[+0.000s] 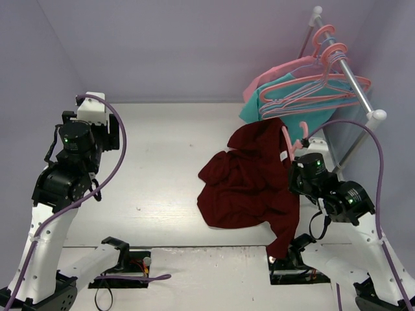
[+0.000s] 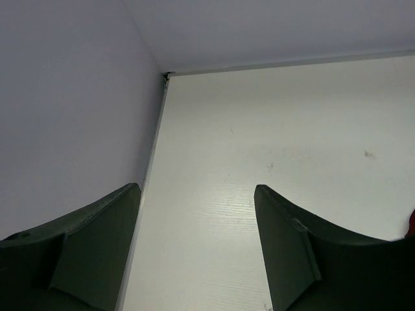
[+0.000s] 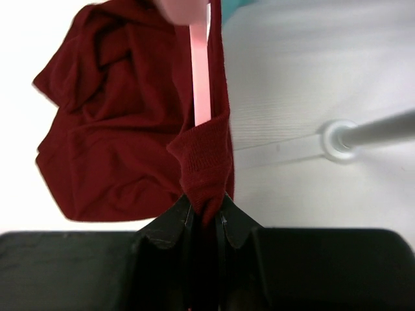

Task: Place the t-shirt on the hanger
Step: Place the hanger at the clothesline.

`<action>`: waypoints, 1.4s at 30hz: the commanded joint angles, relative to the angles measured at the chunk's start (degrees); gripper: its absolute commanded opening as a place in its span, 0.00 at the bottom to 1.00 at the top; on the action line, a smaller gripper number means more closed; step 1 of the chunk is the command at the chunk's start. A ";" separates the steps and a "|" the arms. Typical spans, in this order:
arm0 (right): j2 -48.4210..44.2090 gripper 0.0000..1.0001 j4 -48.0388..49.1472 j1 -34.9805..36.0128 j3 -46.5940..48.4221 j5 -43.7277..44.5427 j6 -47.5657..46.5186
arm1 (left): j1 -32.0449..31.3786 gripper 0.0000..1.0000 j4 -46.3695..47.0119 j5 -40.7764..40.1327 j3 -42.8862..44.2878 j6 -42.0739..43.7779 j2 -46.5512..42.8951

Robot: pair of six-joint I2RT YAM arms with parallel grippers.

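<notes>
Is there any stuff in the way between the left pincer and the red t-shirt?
No, nothing visible. Only bare white table lies between the open left pincer and the t-shirt. The right pincer is shut on a fold of the t-shirt, right where the pink hanger runs into the cloth.

You only get the hook and a short bit of arm of the hanger (image 1: 286, 137) on the top cam; the t-shirt (image 1: 246, 188) covers the rest. On the right wrist cam its top is a blurred pink blob cut by the upper edge, and its bar vanishes behind the cloth fold at the right gripper (image 3: 206, 208), so you can't tell if it's pinched too. The white tag (image 1: 283, 155) is too small to read. The left wrist cam clips a dark red sliver (image 2: 410, 224) at its right edge
</notes>
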 commanded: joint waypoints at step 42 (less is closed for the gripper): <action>26.87 0.00 2.68 -2.17 24.19 56.50 32.85 | -3.83 0.67 3.59 4.51 1.34 -3.32 5.41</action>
